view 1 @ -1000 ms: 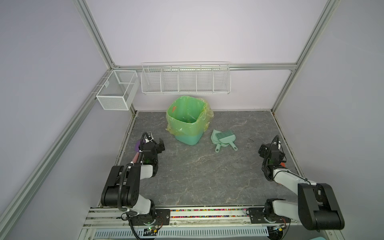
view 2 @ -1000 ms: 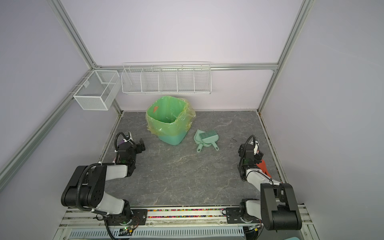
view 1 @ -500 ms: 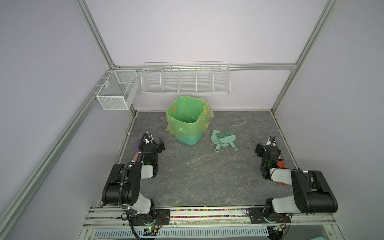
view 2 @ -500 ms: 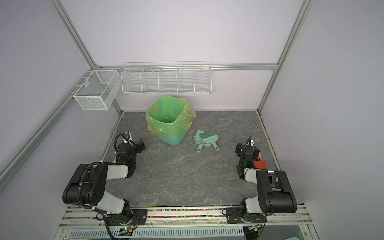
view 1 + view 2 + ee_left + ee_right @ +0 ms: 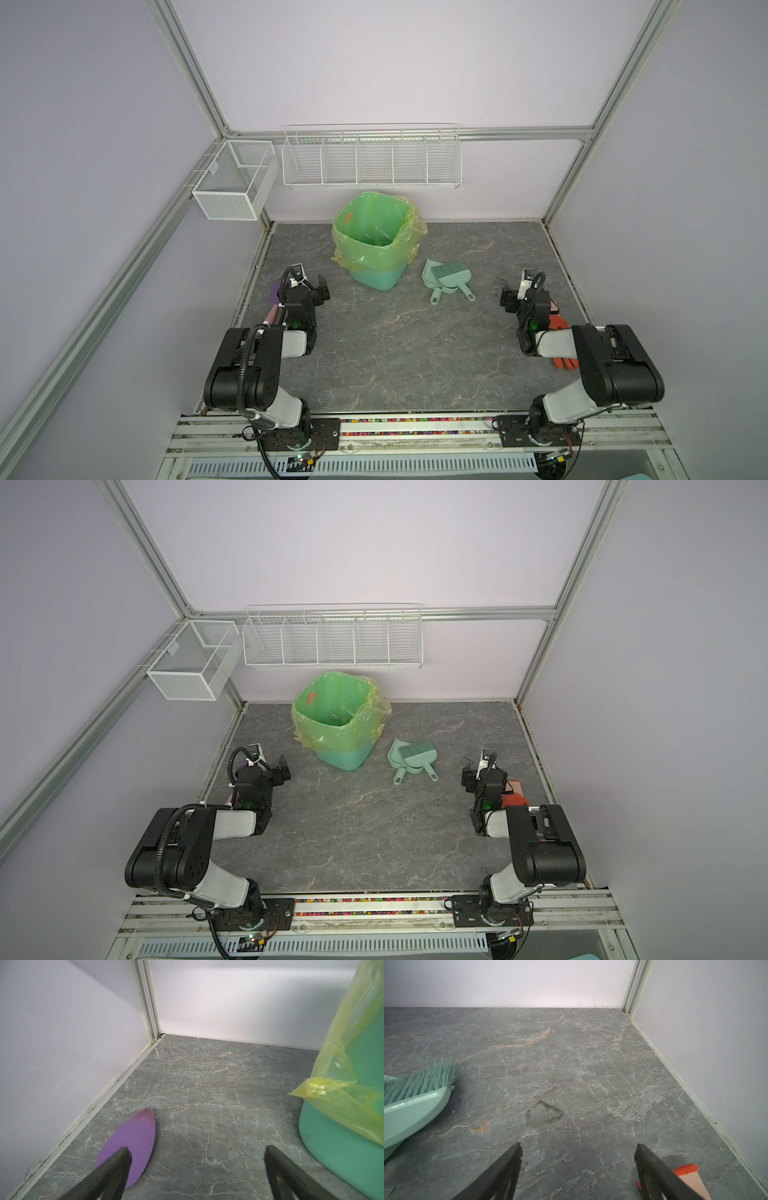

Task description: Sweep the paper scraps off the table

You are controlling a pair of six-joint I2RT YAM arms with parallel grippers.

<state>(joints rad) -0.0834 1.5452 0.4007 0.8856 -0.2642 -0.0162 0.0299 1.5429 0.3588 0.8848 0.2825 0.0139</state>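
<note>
The left gripper (image 5: 196, 1151) is hovering low over the table (image 5: 395, 340) near its left rail; its fingers (image 5: 118, 1163) are standing spread wide with nothing between them; one fingertip is overlapping a flat purple piece (image 5: 133, 1142) lying on the table, and whether it is touching that piece cannot be told; the other finger is pointing towards the foot of the teal bin (image 5: 340, 1157), apart from it; a yellow-green liner (image 5: 374, 245) is draping over the bin's rim. The right gripper (image 5: 577, 1147) is hanging low over the table's right side; its fingers (image 5: 508, 1167) are likewise gaping wide and holding nothing, with bare marbled surface showing between them; one finger is crossing in front of the cuff of an orange glove (image 5: 686, 1169) lying by the right wall, contact unclear. The dustpan (image 5: 446, 284) is lying between the bin and the right gripper, apart from both grippers, with the brush (image 5: 449, 269) resting in it. The paper scraps cannot be made out in any view; the bin's inside is showing too small and dim to tell what is lying there.
</note>
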